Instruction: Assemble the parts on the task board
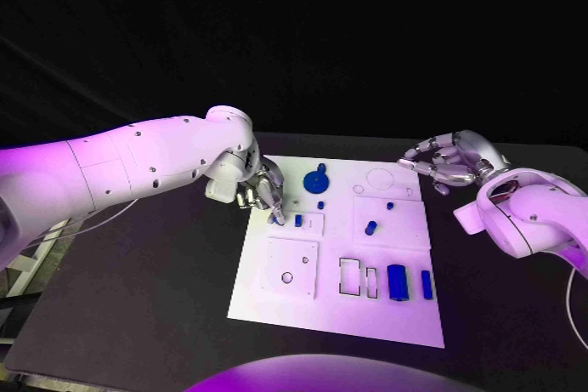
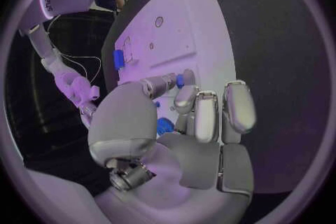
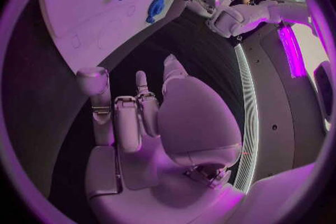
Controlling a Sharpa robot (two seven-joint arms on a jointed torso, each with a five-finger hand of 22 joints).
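Left hand [image 1: 260,190], fingers apart and grasping nothing, hovers over the white plastic task board [image 1: 294,303], a small blue peg [image 1: 298,220] just beyond its fingertips; closing on it appears next.

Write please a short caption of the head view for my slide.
Left robot hand reaches down to the white board's far-left area beside small blue parts; right robot hand hovers curled off its far-right corner.

The white task board [image 1: 410,320] is lying flat on the table, carrying a round blue disc [image 1: 318,182] near its far edge, small blue pegs [image 1: 370,228] around its middle and two blue blocks [image 1: 398,281] near its front edge.
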